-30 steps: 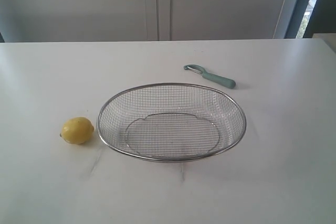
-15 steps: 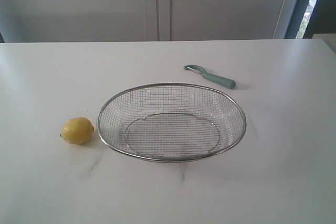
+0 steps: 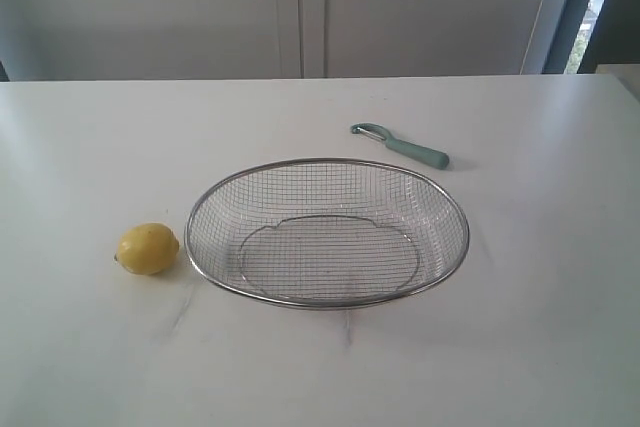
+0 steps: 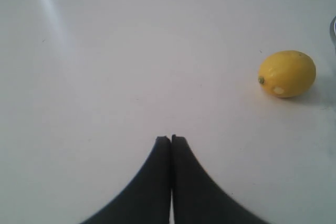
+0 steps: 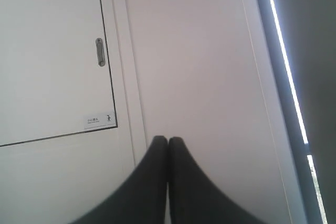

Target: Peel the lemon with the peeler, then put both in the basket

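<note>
The yellow lemon (image 3: 147, 249) lies on the white table just left of the wire mesh basket (image 3: 327, 302), which holds nothing. Behind the basket to the right lies the teal-handled peeler (image 3: 402, 146), metal head pointing left. Neither arm shows in the exterior view. In the left wrist view my left gripper (image 4: 170, 139) is shut with nothing in it, hovering over bare table, and the lemon (image 4: 286, 73) sits well off to one side of it. My right gripper (image 5: 168, 139) is shut and empty, facing a white cabinet wall; no task object appears in its view.
The white table (image 3: 520, 347) spreads wide around the basket. White cabinet doors (image 3: 300, 7) stand behind its far edge, with a dark window strip (image 3: 590, 7) at the right. A door handle (image 5: 100, 52) and a small label show in the right wrist view.
</note>
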You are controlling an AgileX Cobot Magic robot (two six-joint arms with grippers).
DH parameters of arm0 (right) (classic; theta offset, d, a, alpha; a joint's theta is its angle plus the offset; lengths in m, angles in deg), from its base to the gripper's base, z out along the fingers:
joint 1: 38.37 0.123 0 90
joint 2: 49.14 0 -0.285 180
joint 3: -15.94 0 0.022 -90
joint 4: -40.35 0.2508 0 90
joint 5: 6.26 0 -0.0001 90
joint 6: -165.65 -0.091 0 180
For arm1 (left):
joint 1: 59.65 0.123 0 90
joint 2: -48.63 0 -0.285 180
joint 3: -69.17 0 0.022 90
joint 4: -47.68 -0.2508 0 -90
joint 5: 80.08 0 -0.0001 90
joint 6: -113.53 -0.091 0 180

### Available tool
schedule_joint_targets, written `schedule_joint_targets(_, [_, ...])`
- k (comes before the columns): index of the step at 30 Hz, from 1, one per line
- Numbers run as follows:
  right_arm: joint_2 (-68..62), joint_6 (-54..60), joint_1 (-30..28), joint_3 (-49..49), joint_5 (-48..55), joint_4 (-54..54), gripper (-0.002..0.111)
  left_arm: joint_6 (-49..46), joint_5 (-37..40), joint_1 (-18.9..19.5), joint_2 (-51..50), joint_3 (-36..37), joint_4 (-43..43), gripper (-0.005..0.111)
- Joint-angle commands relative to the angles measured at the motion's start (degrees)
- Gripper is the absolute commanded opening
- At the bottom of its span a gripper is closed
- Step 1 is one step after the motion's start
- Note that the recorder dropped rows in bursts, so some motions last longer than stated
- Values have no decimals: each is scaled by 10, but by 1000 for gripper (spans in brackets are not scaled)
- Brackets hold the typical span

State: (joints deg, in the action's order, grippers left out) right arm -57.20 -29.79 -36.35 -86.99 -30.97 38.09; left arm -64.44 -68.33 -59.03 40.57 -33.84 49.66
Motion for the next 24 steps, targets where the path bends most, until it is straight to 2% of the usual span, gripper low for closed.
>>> schedule_joint_targets(1, [3,-2,2,1,-11,4,0,5,-1,0,3,2,0,0])
schedule_joint_targets(6, [3,-2,2,1,-33,26,0,5,-1,0,3,2,0,0])
schedule_joint_targets(16, [3,2,2,1,-128,157,0,5,-1,0,3,2,0,0])
schedule_joint_targets(24, [3,2,2,-18,-125,183,0,5,-1,0,3,2,0,0])
